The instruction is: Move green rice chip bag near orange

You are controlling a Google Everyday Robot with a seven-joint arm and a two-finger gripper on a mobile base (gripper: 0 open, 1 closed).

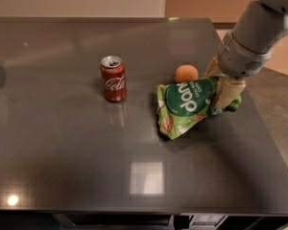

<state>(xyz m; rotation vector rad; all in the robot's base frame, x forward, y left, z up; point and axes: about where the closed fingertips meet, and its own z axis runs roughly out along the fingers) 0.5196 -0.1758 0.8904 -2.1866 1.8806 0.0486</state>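
In the camera view, my end effector (pixel 225 98) sits at the right side of the surface (pixel 62 152), below my grey wrist, and it is opening to release the right end of the green rice chip bag (pixel 182 108). The bag lies right of the middle of the surface, just in front of the orange (pixel 186 73). Its long axis slants from the lower-left corner, nearer the front edge, up to the right end between my fingers. The dark green circle faces up and the white lettering runs along that same slant, reading downward to the left.

The orange sits just beside the bag's upper edge. I cannot tell whether the two touch. A red Coca-Cola can (pixel 113 78) stands upright well to the left of both, its opened top showing.

My tan fingers (pixel 229 91) cover the bag's right end, so that end's shape is hidden. My arm is cut off by the top and right edges of the frame. The small print beside the circle is too fine to read. A dark shadow lies under the bag's left part, and I cannot tell whether that corner rests on the surface.
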